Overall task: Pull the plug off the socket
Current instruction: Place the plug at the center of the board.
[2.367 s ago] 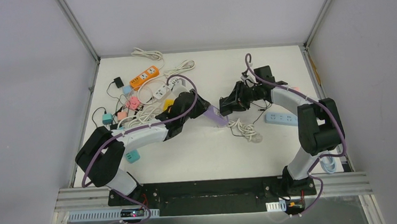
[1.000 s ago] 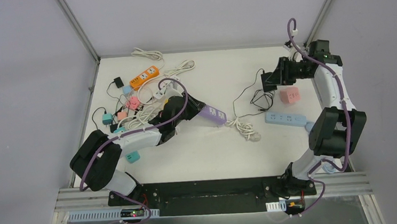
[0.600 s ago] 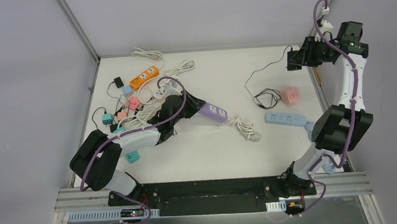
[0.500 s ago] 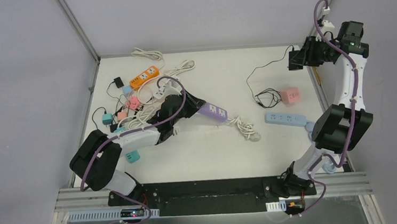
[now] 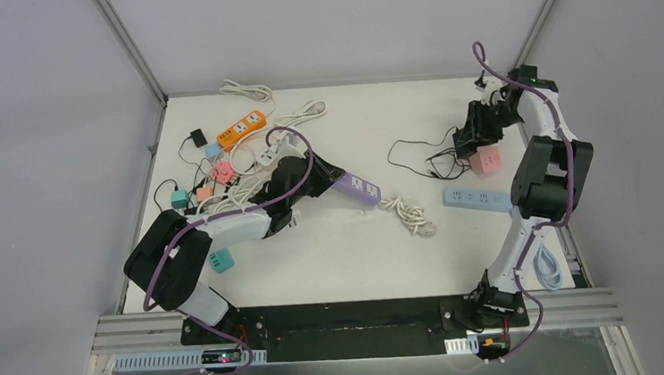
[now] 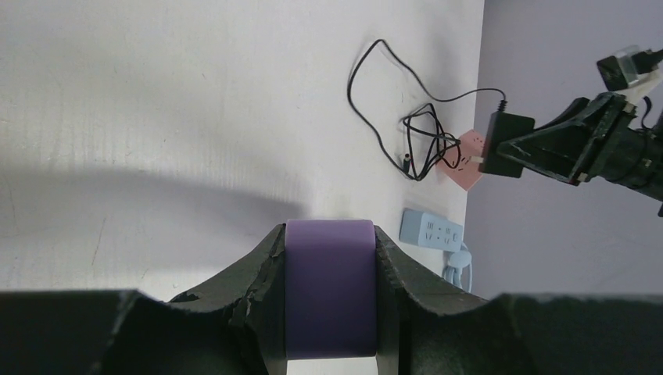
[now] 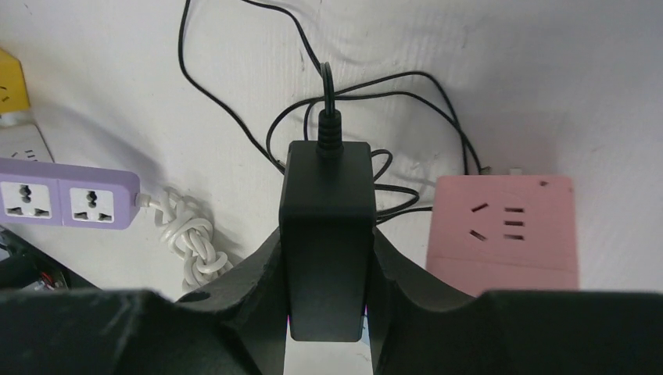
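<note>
Right arm: the right fingers are closed on the black plug, one finger against each long side of its body. The plug's far end, with the cord socketed into it, projects beyond the fingertips. Its near end sits back between the fingers. The thin black cord runs from the plug in loose loops over the worktop.

Position of plug: at the far right of the worktop, just beside the pink socket cube. The left wrist view shows it held off the surface in front of that cube. Whether the two touch cannot be determined.

Left arm: the left fingers are closed on the purple power strip, gripping it across its width at one end. In the top view the strip's free end points toward the middle of the worktop, well apart from the plug. A knotted white cable trails from that end.

Other items: a blue power strip lies nearer the arm bases than the pink cube.
</note>
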Tool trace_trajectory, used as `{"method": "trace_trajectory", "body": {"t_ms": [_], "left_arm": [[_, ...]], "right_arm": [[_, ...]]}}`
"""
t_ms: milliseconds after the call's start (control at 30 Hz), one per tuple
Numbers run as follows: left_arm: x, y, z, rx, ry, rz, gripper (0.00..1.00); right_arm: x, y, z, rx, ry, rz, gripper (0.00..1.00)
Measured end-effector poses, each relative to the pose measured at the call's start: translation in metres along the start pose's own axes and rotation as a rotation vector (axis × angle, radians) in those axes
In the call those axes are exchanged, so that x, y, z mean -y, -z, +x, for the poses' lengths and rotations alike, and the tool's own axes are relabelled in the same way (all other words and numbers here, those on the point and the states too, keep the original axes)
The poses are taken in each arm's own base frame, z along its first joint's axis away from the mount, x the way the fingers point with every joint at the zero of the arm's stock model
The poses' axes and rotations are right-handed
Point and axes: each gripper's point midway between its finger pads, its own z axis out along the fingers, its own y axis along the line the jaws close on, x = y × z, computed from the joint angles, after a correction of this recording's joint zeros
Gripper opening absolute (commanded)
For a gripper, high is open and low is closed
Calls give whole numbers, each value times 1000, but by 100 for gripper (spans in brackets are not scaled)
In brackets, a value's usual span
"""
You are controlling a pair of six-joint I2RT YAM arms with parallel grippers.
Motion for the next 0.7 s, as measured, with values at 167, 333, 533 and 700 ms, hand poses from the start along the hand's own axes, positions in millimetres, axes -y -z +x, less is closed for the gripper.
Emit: {"method": "trace_trajectory", "body": {"t_ms": [167, 333, 533, 700], "left_arm": [[2, 0, -1, -5, 6, 11, 0], [2, -1, 1, -15, 13, 15, 0], [2, -2, 2, -24, 17, 21, 0], [2, -2, 3, -28, 21, 24, 0]], "right_arm": [[-6, -22, 17, -96, 16, 5, 4], [-9, -32, 23, -137, 37, 23, 7], [-4, -35, 26, -154, 43, 50, 11], [-1, -36, 32, -175, 45, 69, 13]]}}
